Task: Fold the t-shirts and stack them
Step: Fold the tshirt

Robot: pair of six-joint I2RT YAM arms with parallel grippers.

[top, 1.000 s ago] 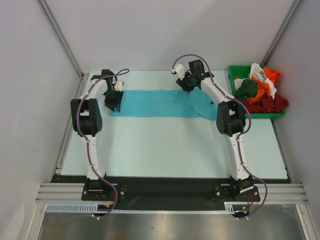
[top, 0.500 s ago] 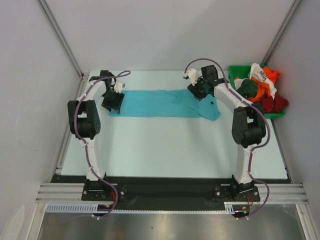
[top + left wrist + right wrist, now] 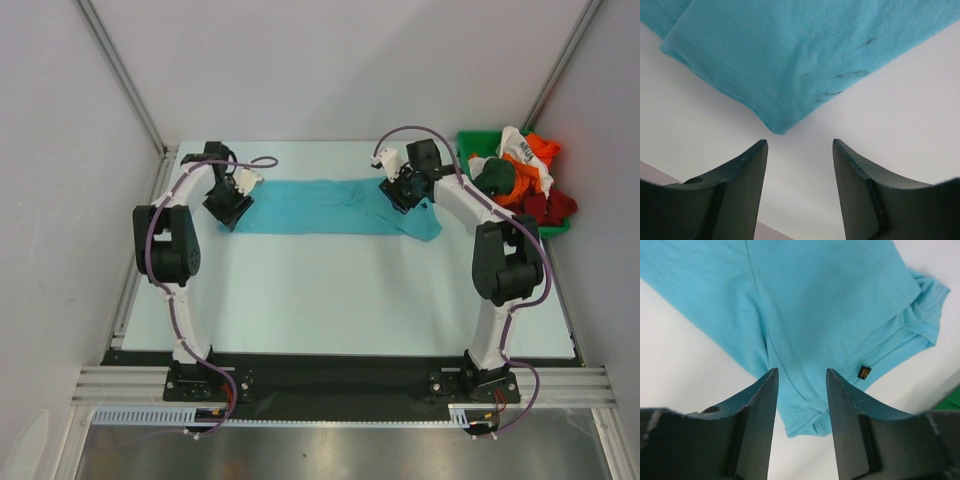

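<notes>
A turquoise t-shirt (image 3: 320, 207) lies spread in a long band across the far part of the table. My left gripper (image 3: 232, 200) sits at its left end, open; in the left wrist view the gripper (image 3: 800, 142) has only bare table between its fingers, and the shirt's corner (image 3: 777, 127) lies just ahead. My right gripper (image 3: 400, 190) hovers open over the shirt's right end. In the right wrist view the gripper (image 3: 801, 371) straddles a sleeve hem (image 3: 805, 425) without pinching it. Other t-shirts, orange (image 3: 541, 150), white (image 3: 520, 152), dark green (image 3: 495, 178) and red (image 3: 540, 208), are heaped in a bin.
The green plastic bin (image 3: 466, 145) stands at the far right corner, close to the right arm's elbow. A small black label (image 3: 864, 372) is sewn on the turquoise shirt's side. Pale table surface (image 3: 340, 290) stretches between the shirt and the arm bases. Grey walls enclose the table.
Both grippers have opened and let go of the turquoise shirt. The right gripper has moved right and nearer, leaving the shirt's right end rumpled. The left gripper has barely shifted.
</notes>
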